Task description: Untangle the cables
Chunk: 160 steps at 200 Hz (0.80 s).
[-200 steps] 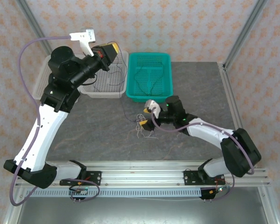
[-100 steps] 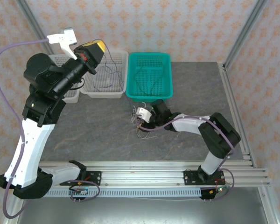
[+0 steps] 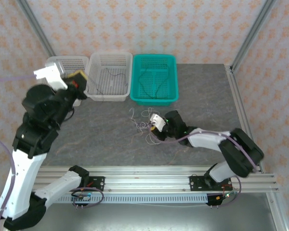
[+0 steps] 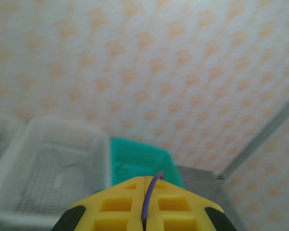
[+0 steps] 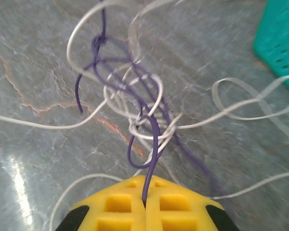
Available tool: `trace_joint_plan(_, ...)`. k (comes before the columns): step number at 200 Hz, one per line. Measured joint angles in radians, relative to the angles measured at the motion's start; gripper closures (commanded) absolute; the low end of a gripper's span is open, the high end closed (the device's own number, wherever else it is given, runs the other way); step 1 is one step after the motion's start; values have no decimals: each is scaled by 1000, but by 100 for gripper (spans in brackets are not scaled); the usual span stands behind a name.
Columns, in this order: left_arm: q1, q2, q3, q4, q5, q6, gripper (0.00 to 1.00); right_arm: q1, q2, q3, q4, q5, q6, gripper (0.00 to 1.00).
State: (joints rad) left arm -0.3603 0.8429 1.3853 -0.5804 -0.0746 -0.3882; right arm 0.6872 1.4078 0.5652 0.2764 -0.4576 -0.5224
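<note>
While my right gripper [image 5: 144,187] and left gripper [image 4: 144,187] each clamp shut on purple cable [image 5: 154,137] — its tangle with white cable [image 5: 48,127] sits unresolved on the table [image 3: 96,132].

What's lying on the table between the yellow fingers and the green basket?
Loose white and purple loops of the cables lie on the grey table between the right gripper and the teal basket, as the right wrist view shows.
</note>
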Motion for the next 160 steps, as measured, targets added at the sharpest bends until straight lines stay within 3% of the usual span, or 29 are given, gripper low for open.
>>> trace_joint_plan(14,0,-99,-175,-29,-77,-8,100,-3,-116,-32,-20,12,-1,100)
trace_joint_plan(54,0,-312,-593,-41,-171,-92,36,-53,-328,-51,-85,14,0,100)
trace_joint_plan(76,0,-384,-719,-36,-200,-138,18,-79,-353,-51,-106,14,7,100)
trace_joint_plan(112,0,-434,-732,2,-171,-60,14,-94,-353,-51,-135,13,11,100)
trace_joint_plan(160,-10,-164,-520,23,275,276,24,-110,-333,-40,-158,-18,11,100)
